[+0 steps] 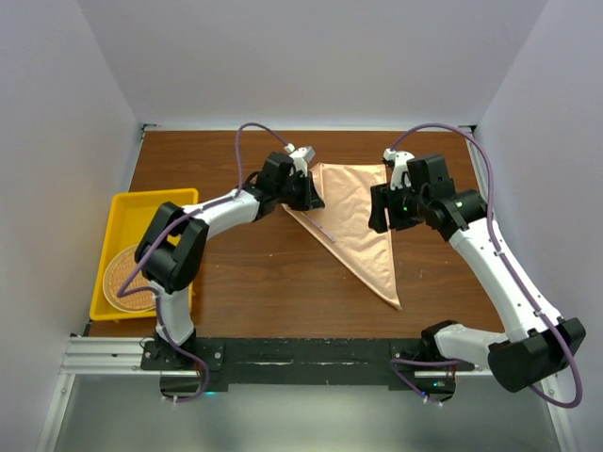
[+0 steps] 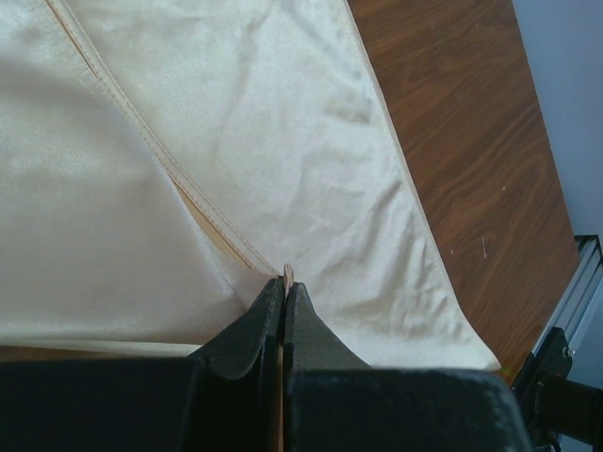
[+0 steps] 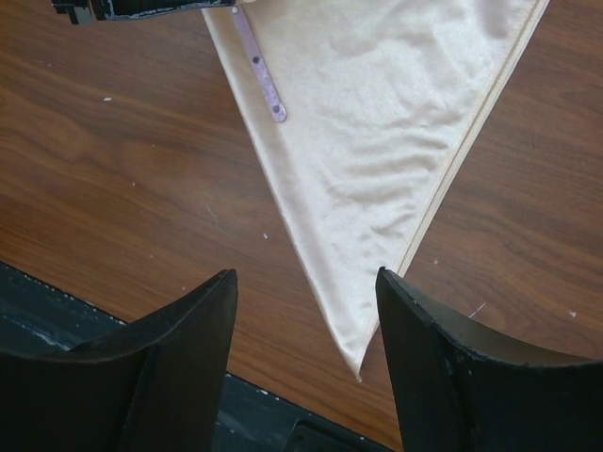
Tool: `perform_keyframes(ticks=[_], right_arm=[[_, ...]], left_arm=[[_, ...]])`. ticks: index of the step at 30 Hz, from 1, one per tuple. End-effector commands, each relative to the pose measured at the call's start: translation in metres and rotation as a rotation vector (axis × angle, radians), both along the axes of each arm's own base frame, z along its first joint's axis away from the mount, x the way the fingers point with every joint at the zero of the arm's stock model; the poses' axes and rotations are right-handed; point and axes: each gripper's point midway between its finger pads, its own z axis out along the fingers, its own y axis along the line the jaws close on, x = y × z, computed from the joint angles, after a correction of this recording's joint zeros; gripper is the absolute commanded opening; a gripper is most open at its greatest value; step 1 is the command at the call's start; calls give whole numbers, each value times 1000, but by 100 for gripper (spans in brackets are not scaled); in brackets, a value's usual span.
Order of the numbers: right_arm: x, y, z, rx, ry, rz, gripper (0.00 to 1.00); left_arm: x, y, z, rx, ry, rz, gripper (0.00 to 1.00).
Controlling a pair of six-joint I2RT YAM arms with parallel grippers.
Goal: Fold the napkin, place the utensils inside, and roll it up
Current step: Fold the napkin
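The peach napkin (image 1: 353,221) (image 2: 283,122) (image 3: 377,141) lies folded into a long triangle whose tip points at the near edge. A slim pale purple utensil (image 1: 323,229) (image 3: 261,71) rests along its left edge. My left gripper (image 1: 311,198) (image 2: 285,280) sits at that edge, jaws shut, with a small peach tab of cloth pinched between the tips where a hem seam runs in. My right gripper (image 1: 379,226) (image 3: 306,278) hovers at the napkin's right edge, open and holding nothing. In the right wrist view the napkin's tip shows between its fingers.
A yellow tray (image 1: 141,202) at the left holds a round woven mat (image 1: 127,278). The black rail (image 1: 301,353) (image 3: 188,395) runs along the near table edge. White walls close in the back and both sides.
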Motion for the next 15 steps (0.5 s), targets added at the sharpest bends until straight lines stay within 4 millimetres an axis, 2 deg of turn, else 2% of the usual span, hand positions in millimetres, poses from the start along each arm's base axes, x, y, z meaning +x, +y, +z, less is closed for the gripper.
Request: perform_keyframes(ticks=[1,6,15], right_arm=[[3,-2,7,14,-38,-16,65],[2,-3,5,15,-33,-21,65],[-1,-2,-2,17,-15,-19,65]], left_arm=[[-14,-4,-15,8,31,-31,0],[-24,-7,-33,21,67,-52,0],[-31,-12,-51,36,96,-73,4]])
